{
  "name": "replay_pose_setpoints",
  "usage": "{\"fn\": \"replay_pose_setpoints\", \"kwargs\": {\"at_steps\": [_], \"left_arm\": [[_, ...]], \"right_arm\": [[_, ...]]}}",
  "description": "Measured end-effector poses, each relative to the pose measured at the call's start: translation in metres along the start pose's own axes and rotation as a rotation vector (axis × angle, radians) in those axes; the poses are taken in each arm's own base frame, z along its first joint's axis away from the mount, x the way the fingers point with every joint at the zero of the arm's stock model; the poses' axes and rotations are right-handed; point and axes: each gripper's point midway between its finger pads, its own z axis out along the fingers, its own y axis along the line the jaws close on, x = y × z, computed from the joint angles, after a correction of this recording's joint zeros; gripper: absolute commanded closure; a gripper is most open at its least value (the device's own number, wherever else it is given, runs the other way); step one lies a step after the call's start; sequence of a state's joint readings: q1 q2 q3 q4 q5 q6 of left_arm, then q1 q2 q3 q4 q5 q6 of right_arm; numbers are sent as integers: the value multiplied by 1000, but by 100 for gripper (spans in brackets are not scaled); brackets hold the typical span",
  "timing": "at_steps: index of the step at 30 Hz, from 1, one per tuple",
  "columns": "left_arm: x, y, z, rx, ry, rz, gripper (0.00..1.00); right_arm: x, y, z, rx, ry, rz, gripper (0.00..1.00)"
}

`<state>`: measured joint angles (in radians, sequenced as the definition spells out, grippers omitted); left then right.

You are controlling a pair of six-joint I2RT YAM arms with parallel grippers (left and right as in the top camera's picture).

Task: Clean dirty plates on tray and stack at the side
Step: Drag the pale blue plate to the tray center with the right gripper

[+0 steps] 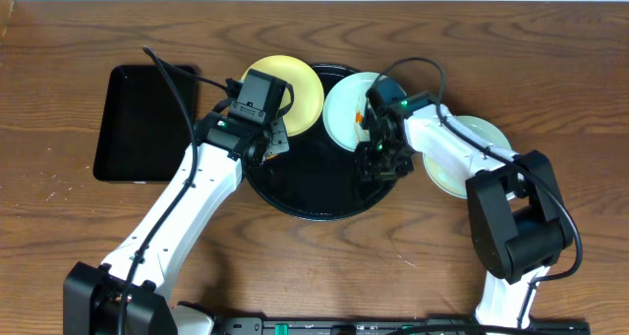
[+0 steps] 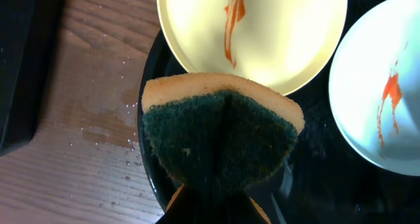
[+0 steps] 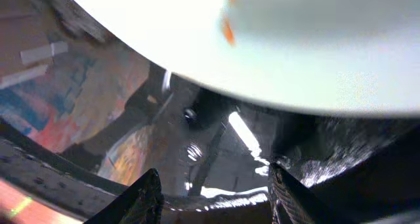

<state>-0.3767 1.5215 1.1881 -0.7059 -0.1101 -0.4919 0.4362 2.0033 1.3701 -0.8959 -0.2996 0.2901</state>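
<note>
Left gripper [image 1: 272,144] is clamped on a folded green-and-tan sponge [image 2: 220,135], held just short of the pale yellow plate [image 2: 262,33]. That plate is streaked orange and overlaps the rim of the round black tray [image 1: 313,183]. Right gripper [image 3: 213,188] is partly open and empty, beside a smeared light blue plate [image 1: 344,109] on the tray. A second blue plate [image 1: 486,139], on the table, is partly hidden by the right arm. A rectangular tray [image 1: 138,124] is noted at far left.

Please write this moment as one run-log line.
left gripper: shut on sponge, near yellow plate | right gripper: open, by blue plate on tray | both plates sauce-smeared | third plate on table
</note>
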Motion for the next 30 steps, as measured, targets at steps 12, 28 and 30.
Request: {"fn": "replay_pose_setpoints", "kwargs": {"at_steps": [12, 28, 30], "left_arm": [[0, 0, 0, 0, -1, 3, 92], [0, 0, 0, 1, -1, 3, 92], [0, 0, 0, 1, -1, 3, 93]], "right_arm": [[-79, -34, -71, 154, -338, 41, 42], [-136, -99, -75, 247, -505, 59, 43], [-135, -102, -67, 251, -487, 55, 51]]}}
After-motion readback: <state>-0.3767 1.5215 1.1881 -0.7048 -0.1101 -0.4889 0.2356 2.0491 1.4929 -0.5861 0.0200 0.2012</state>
